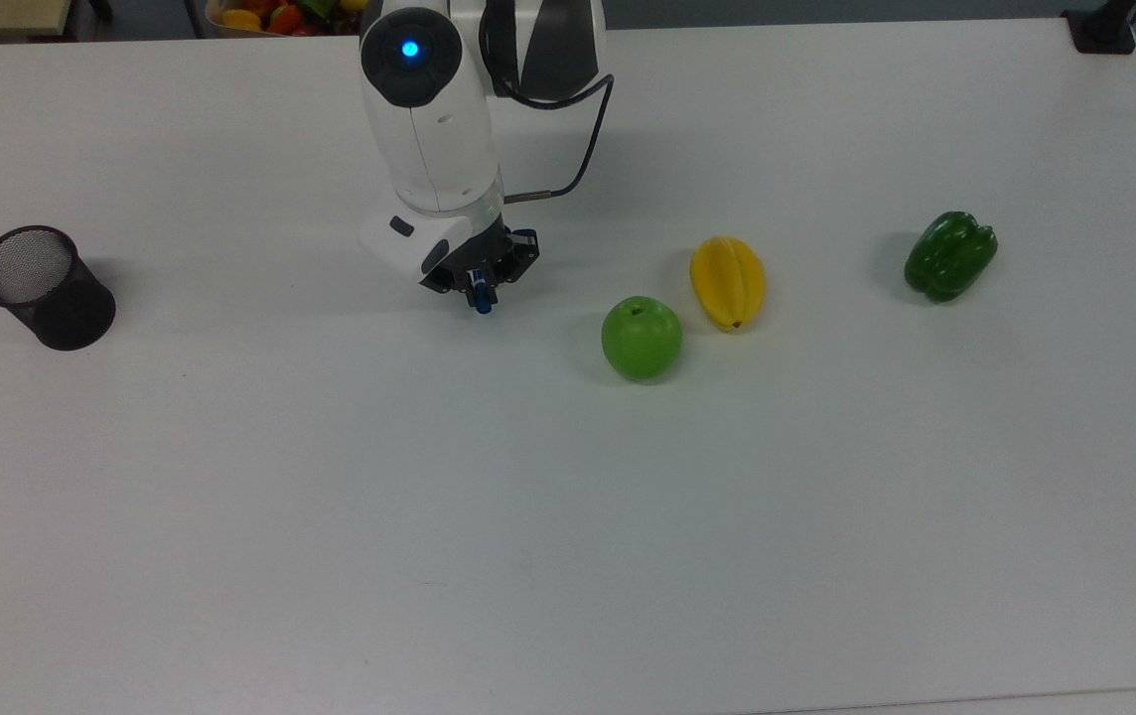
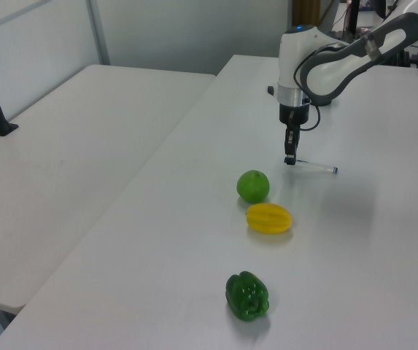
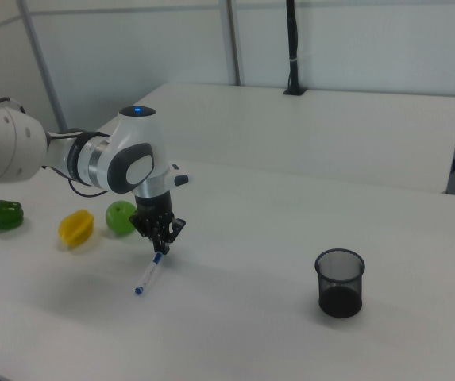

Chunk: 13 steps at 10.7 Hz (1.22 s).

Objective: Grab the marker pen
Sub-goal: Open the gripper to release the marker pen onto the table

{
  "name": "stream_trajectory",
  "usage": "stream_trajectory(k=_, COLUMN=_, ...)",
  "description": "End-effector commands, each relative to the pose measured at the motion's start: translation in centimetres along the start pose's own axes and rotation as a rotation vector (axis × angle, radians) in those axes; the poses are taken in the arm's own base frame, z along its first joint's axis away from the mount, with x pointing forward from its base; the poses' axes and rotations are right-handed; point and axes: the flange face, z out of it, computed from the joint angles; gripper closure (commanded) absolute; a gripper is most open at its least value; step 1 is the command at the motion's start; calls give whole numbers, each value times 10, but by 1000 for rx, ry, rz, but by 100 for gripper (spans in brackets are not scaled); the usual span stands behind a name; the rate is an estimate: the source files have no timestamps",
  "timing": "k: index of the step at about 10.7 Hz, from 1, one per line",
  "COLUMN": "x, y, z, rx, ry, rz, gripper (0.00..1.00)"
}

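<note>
- In the left view, a green pepper (image 2: 247, 296) lies nearest on the white table (image 2: 194, 292), with a yellow fruit (image 2: 269, 218) behind it and a green apple (image 2: 253, 186) just beyond that, close beside the fruit.
- Past the apple, the gripper (image 2: 289, 158) points straight down, low over the table, and the marker pen (image 2: 316, 167) slants away from it toward the left view's right.
- The fingers are clamped on one end of the marker pen; in the right view the gripper (image 3: 158, 246) grips its upper end while the white barrel (image 3: 148, 275) angles down, its small blue tip at or just above the tabletop.
- In the top view the gripper (image 1: 478, 288) sits to the left of the apple (image 1: 641, 338), well apart from it, and the blue end of the marker pen (image 1: 481, 301) pokes out beneath the fingers.
- A black mesh cup (image 1: 45, 287) stands upright far off at the top view's left, well apart from the gripper.
- The white arm (image 1: 434, 129) reaches in from the table's far edge in the top view, a black cable (image 1: 578, 149) looping beside it.
- Behind that edge sits a container of colourful fruit (image 1: 275, 14).
</note>
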Motion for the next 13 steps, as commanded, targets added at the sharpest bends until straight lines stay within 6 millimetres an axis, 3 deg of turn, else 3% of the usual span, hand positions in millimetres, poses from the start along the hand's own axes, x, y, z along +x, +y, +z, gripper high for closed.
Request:
stream_trajectory(k=1, x=-2, y=-3, z=6, rx=-1, ry=8, rz=20, gripper=100)
stream_trajectory(k=3, x=-2, y=-3, z=6, rx=-1, ry=8, rz=22, gripper=88)
stream_trajectory(k=4, x=-2, y=-3, z=6, rx=4, ry=8, rz=27, gripper=61)
stream_trajectory(k=8, x=0, y=-3, z=-1, rx=-2, ry=17, rz=94, gripper=0)
stream_trajectory(k=10, x=-1, y=-4, z=-30, rx=-8, ry=52, rz=97, gripper=0)
stream_trajectory(k=13, x=-14, y=-4, z=-109, rx=-10, ry=63, rz=197, gripper=0)
